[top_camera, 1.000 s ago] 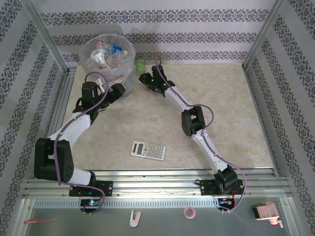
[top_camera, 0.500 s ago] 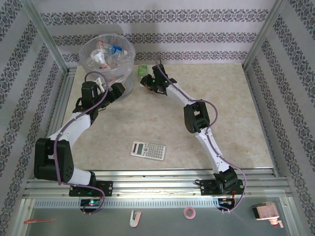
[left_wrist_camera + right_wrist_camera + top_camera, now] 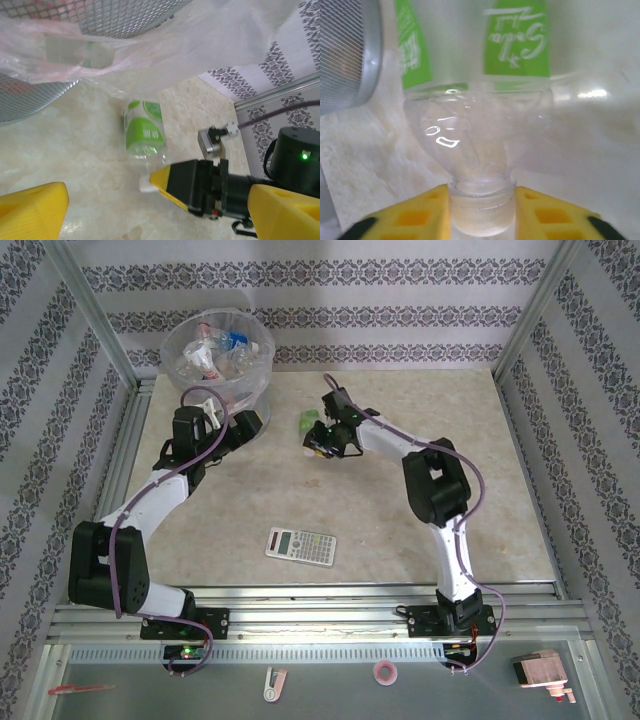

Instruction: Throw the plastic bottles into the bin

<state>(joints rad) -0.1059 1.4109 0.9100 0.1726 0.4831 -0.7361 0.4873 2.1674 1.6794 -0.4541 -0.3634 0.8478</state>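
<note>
The bottle (image 3: 311, 421) has come out from behind the bin (image 3: 252, 390) and lies on the surface (image 3: 240, 500) just right of it. The right jaws clamp its neck, the left jaws gape beside the bin. A lift looks possible.

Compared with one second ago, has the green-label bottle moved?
Yes. The bottle, its cap between the right hand's fingers, has come away from the back wall, toward the calculator.

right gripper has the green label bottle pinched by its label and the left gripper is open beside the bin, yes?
No. The right gripper pinches the green label bottle by its cap, not its label; the right wrist view shows it. The left gripper is open beside the bin.
</note>
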